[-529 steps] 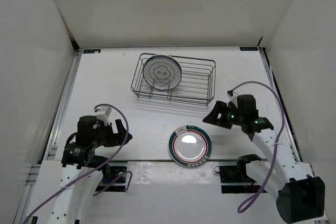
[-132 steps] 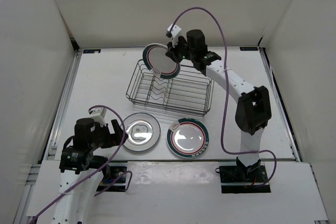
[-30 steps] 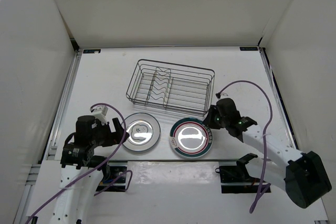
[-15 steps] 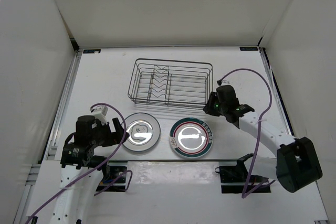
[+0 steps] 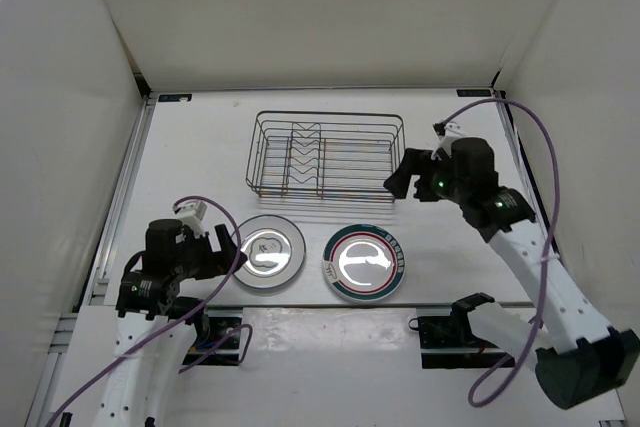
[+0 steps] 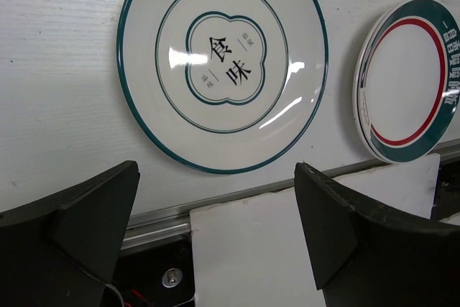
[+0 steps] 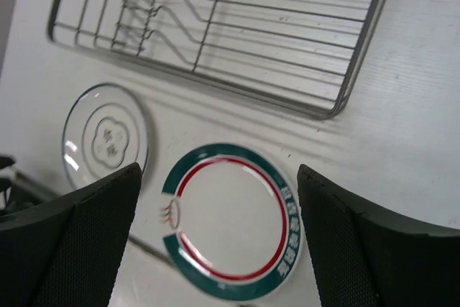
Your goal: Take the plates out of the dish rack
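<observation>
The dark wire dish rack (image 5: 325, 155) stands empty at the back middle; it also shows in the right wrist view (image 7: 237, 26). The silvery-grey plate (image 5: 268, 251) lies flat in front of it, with teal rings in the left wrist view (image 6: 223, 62). The teal-banded, red-ringed plate (image 5: 363, 263) lies to its right, on top of another plate whose white edge shows in the left wrist view (image 6: 363, 116). My right gripper (image 5: 397, 185) is open and empty, raised by the rack's right end. My left gripper (image 5: 228, 247) is open and empty, left of the grey plate.
White walls enclose the table on three sides. A metal rail (image 6: 237, 195) and a white board (image 6: 287, 249) run along the near edge just in front of the plates. The right arm's purple cable (image 5: 535, 147) loops by the right wall.
My right gripper has risen from the teal plate and moved back by the rack's right end. The rack has turned slightly and stands squarer. The left arm has not moved.
</observation>
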